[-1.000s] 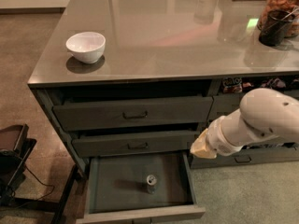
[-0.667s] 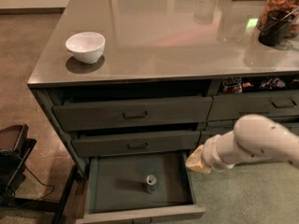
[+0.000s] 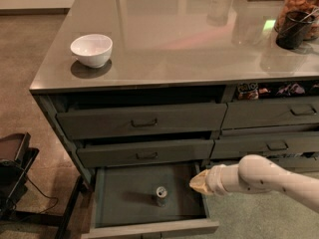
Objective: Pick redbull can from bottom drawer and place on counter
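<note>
Gripper (image 3: 198,183) of mine sits at the right edge of the bottom drawer (image 3: 124,203), its tan tip pointing left over the drawer's floor; it is closed. My white arm (image 3: 266,176) reaches in behind it from the lower right. The drawer is pulled well out from the cabinet; the redbull can (image 3: 161,195) stands upright on its flat floor, about midway across, shiny round top facing up. The can is just to the left of my gripper and a little lower in the view; the two are near but apart, with bare drawer floor between them. Above the open drawer are two drawers with small dark bar handles (image 3: 144,123). The counter (image 3: 189,39) tops the cabinet, glossy and reflective; a white bowl (image 3: 91,49) rests near its front left corner; a dark cup (image 3: 291,30) stands far off at the right side.
</note>
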